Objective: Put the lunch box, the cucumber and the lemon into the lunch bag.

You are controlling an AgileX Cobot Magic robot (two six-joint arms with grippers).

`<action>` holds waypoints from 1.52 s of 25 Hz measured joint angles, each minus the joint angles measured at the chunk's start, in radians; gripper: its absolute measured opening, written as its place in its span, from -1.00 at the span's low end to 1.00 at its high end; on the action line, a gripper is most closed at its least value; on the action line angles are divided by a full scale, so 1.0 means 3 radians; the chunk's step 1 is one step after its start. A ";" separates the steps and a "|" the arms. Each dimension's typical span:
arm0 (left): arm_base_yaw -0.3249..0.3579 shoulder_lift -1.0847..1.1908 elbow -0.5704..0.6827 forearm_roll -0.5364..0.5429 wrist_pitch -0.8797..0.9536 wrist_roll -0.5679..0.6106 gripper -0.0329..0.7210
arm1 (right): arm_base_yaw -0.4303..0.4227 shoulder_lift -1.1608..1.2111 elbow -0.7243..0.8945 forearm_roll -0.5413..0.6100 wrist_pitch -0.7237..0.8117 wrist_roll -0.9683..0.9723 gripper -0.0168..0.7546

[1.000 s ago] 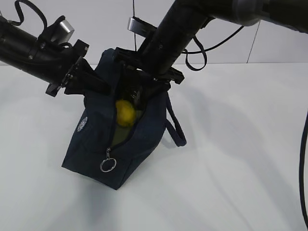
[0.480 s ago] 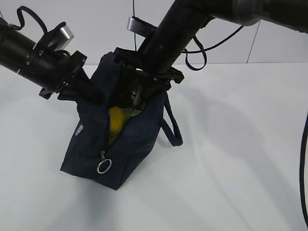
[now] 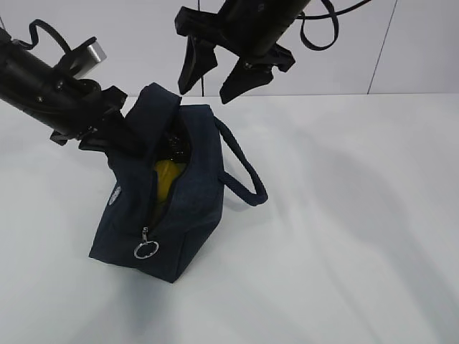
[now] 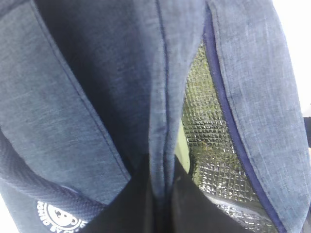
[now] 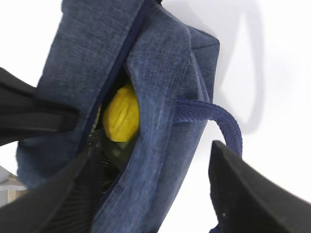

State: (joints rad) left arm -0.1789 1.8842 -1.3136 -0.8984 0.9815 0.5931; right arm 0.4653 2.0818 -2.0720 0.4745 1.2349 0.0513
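Right gripper (image 3: 219,75), jaws spread wide and empty, poised above the lunch bag (image 3: 179,215). Left gripper (image 3: 118,136) pinches the bag's near-side rim fabric, holding the mouth open. The lemon (image 5: 120,119) lies inside the bag, over a dark green form that may be the cucumber; the lunch box cannot be made out. Loading appears nearly finished; a likely next move is gripping the bag's far side with the right gripper.

One lunch bag (image 3: 168,208), one lemon (image 5: 120,118), two grippers (image 3: 215,72) (image 3: 118,140).
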 joint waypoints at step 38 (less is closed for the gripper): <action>0.0000 0.0000 0.0000 -0.0053 -0.0013 0.0000 -0.91 | 0.0000 0.0387 0.0000 -0.0359 0.0017 0.0114 -0.05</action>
State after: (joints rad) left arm -0.1789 1.8842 -1.3136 -0.9143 0.9776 0.5931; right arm 0.4653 2.1978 -2.0720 0.3667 1.2402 0.0855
